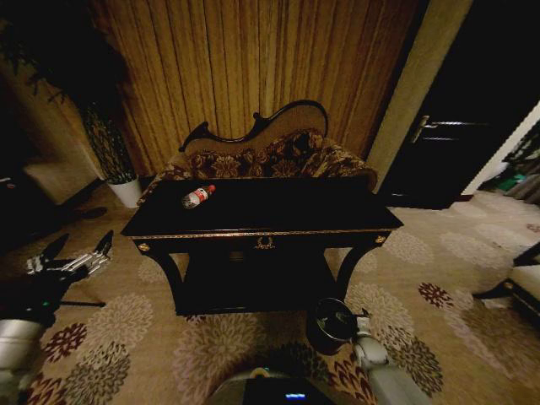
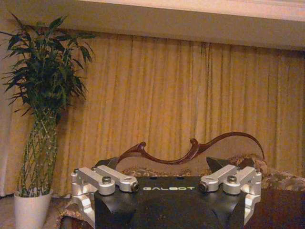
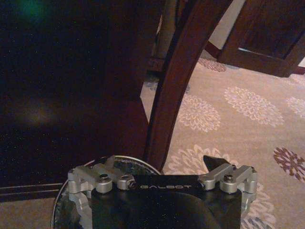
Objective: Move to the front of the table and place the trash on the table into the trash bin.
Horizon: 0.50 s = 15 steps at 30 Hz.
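The robot stands square to the black console table (image 1: 337,211), its gold emblem dead ahead. On the far left part of the tabletop lies a clear plastic bottle (image 1: 197,197) with a red label and a red cap, on its side, cap towards the floral sofa (image 1: 278,156) behind. I make out no other scrap on the top from here.

That bottle looks light and probably near empty — thin-walled, likely to give under a squeeze and to roll on the glossy top if nudged. The best hold, I'd say, is across the labelled middle, where the body is straight, not at the tapering neck.

The left gripper (image 1: 80,249) hangs out to the left of the table, above its top, jaws spread wide and holding nothing. The right gripper (image 3: 162,169) sits low by the table's right leg, just over the round dark trash bin (image 1: 331,325); its jaws are also apart and empty.

The tabletop is polished and slick, with gold trim at the edge. Underfoot is flower-patterned carpet; gold curtains (image 2: 190,105) hang behind the sofa, a tall plant in a white pot (image 2: 31,210) stands at the left, and a dark door (image 1: 456,126) is on the right.
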Available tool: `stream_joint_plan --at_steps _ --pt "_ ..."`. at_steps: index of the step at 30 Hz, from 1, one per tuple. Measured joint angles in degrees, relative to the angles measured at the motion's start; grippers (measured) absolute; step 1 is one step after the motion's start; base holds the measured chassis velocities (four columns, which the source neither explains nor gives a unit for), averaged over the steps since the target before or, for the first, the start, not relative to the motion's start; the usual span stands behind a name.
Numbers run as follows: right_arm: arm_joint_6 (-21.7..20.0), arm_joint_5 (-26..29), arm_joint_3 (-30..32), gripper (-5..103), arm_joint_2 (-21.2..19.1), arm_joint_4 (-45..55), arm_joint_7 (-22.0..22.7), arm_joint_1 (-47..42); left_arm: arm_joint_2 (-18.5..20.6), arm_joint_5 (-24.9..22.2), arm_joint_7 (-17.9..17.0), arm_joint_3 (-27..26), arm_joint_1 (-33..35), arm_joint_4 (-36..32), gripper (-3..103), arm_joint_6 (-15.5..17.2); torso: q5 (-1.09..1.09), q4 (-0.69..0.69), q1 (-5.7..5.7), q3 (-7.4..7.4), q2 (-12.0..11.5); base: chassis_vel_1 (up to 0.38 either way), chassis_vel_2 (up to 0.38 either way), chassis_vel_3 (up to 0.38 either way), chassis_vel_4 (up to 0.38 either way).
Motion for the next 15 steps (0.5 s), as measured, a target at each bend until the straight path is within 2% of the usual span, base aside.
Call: stream_joint_plan --at_steps 7,10,11,14,15 --pt "-0.7 1.8 1.0 100 -0.7 4.6 0.1 -1.4 0.1 0.0 -0.1 0.0 0.0 0.0 100 0.0 0.02 0.0 0.0 0.0 0.0 0.0 0.0 0.0 0.0" --pt "-1.9 4.7 3.4 100 -2.1 14.3 -0.4 -4.2 0.1 0.0 -0.2 -0.1 -0.1 -0.1 100 0.0 0.0 0.01 0.0 0.0 0.0 0.0 0.0 0.0 0.0" --pt "-1.9 4.7 3.4 100 -2.1 14.3 -0.4 -4.2 0.1 0.0 -0.2 -0.1 -0.1 -0.1 100 0.0 0.0 0.01 0.0 0.0 0.0 0.0 0.0 0.0 0.0" --pt "-5.0 9.9 6.7 100 -3.6 28.5 -2.3 -9.1 -0.2 -0.1 -0.3 -0.1 -0.1 -0.4 100 0.0 -0.01 0.01 0.0 0.0 0.0 0.0 0.0 0.0 0.0" --pt "-5.0 9.9 6.7 100 -3.6 28.5 -2.3 -9.1 -0.2 -0.1 -0.3 -0.1 -0.1 -0.4 100 0.0 -0.01 0.01 0.0 0.0 0.0 0.0 0.0 0.0 0.0"
